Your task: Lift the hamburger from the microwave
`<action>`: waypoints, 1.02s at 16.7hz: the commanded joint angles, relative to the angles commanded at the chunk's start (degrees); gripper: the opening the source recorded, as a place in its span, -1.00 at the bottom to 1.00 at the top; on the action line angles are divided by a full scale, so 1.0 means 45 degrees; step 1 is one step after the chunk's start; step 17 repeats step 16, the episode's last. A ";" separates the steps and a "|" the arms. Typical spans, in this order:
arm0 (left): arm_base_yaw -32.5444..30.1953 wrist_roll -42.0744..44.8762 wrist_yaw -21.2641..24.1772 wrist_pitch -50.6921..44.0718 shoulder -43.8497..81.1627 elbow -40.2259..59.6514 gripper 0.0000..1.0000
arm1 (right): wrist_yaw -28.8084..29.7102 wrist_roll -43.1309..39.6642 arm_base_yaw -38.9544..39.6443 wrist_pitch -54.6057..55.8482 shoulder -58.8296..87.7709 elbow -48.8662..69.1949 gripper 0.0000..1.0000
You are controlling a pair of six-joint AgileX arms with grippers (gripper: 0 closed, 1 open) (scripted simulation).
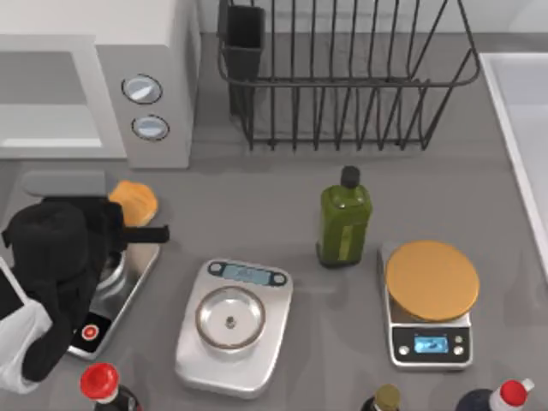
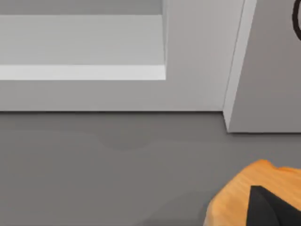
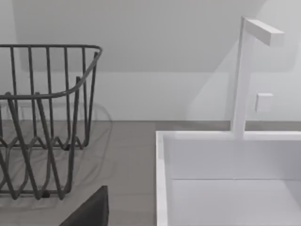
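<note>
Left arm: the left gripper sits in front of the microwave, below its dial panel, over the near-left corner of the table. The hamburger is outside the cavity, just in front of the microwave's front face, at the gripper tip. Left wrist view shows the bun at frame edge w/ one dark fingertip laid against it, microwave sill beyond and the cavity opening clear. Jaws appear closed on the bun; the second finger isn't seen, so grip is judged, not confirmed. Whether the bun hangs above the table or rests on it, cannot tell.

Step in hand, by judgement: extraction done, lift phase. Next move calls for a straight raise w/ grip held, clear of the microwave front and of the flat scale w/ red button under the arm.

Centre, further from the microwave: round-pan scale, green oil bottle, wire dish rack beside the microwave.

Right: scale carrying a flat orange disc, not the task item. Right arm parked near the sink; a dark part of the right gripper shows in its wrist view, jaw state cannot tell.
</note>
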 joint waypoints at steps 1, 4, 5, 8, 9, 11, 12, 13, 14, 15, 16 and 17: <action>0.0000 0.0000 0.0000 0.0000 0.0000 0.0000 -0.40 | 0.0000 0.0000 0.0000 0.0000 0.0000 0.0000 1.00; 0.0000 0.0000 0.0000 0.0000 0.0000 0.0000 0.06 | 0.0000 0.0000 0.0000 0.0000 0.0000 0.0000 1.00; 0.0000 0.0000 0.0000 0.0000 0.0000 0.0000 0.21 | 0.0000 0.0000 0.0000 0.0000 0.0000 0.0000 1.00; 0.0000 0.0000 0.0000 0.0000 0.0000 0.0000 0.66 | 0.0000 0.0000 0.0000 0.0000 0.0000 0.0000 1.00; 0.0000 0.0000 0.0000 0.0000 0.0000 0.0000 0.81 | 0.0000 0.0000 0.0000 0.0000 0.0000 0.0000 1.00; 0.0000 0.0000 0.0000 0.0000 0.0000 0.0000 1.00 | 0.0000 0.0000 0.0000 0.0000 0.0000 0.0000 1.00; 0.0000 0.0000 0.0000 0.0000 0.0000 0.0000 1.00 | 0.0000 0.0000 0.0000 0.0000 0.0000 0.0000 1.00; 0.0000 0.0000 0.0000 0.0000 0.0000 0.0000 1.00 | 0.0000 0.0000 0.0000 0.0000 0.0000 0.0000 1.00; 0.0000 0.0000 0.0000 0.0000 0.0000 0.0000 1.00 | 0.0000 0.0000 0.0000 0.0000 0.0000 0.0000 1.00; 0.0000 0.0000 0.0000 0.0000 0.0000 0.0000 1.00 | 0.0000 0.0000 0.0000 0.0000 0.0000 0.0000 1.00; 0.0000 0.0000 0.0000 0.0000 0.0000 0.0000 1.00 | 0.0000 0.0000 0.0000 0.0000 0.0000 0.0000 1.00; 0.0000 0.0000 0.0000 0.0000 0.0000 0.0000 1.00 | 0.0000 0.0000 0.0000 0.0000 0.0000 0.0000 1.00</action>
